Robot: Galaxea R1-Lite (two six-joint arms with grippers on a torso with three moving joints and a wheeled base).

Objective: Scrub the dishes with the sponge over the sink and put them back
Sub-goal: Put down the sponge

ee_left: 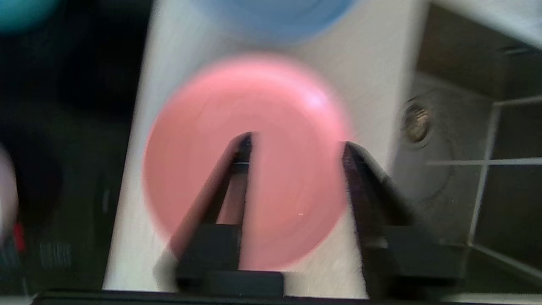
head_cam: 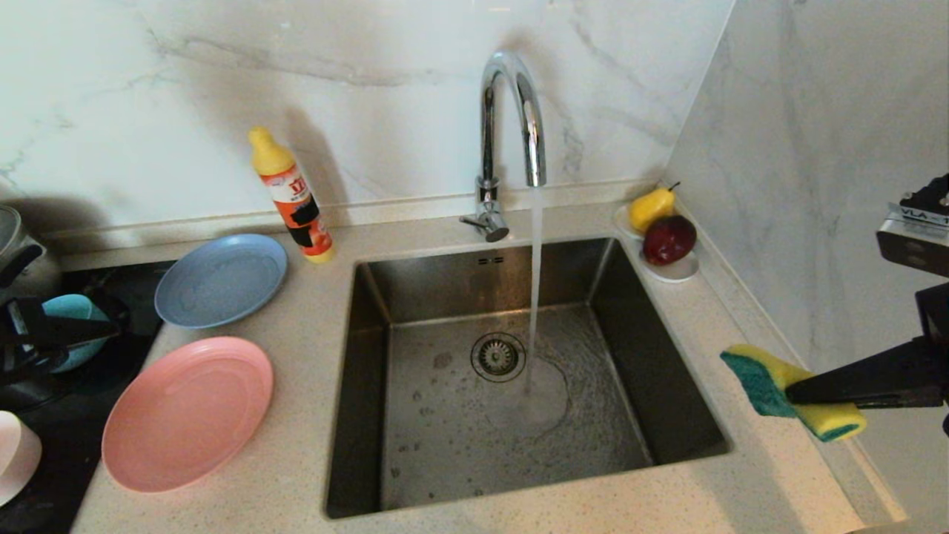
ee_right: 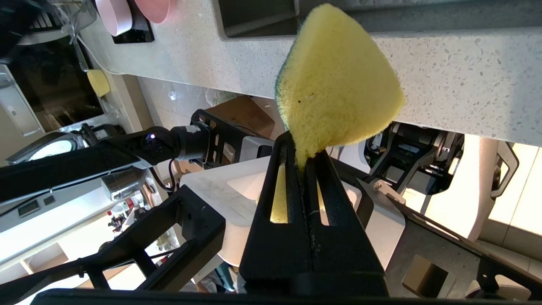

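The pink plate (head_cam: 187, 413) lies flat on the counter left of the sink (head_cam: 474, 278), with the blue plate (head_cam: 220, 279) behind it. A teal bowl (head_cam: 70, 330) and a pale bowl (head_cam: 15, 452) sit on the dark hob at the far left. My left gripper (ee_left: 296, 142) hovers open and empty; past its fingers lies the pink plate (ee_left: 250, 156). In the head view that arm (head_cam: 44, 337) shows at the left edge, in front of the teal bowl. My right gripper (ee_right: 301, 154) is shut on the yellow-and-green sponge (head_cam: 778, 386), held above the counter right of the sink.
Water runs from the chrome faucet (head_cam: 511, 111) into the basin near the drain (head_cam: 497, 357). An orange detergent bottle (head_cam: 293, 196) stands behind the blue plate. A small white dish with a pear and red fruit (head_cam: 663, 230) sits in the back right corner by the wall.
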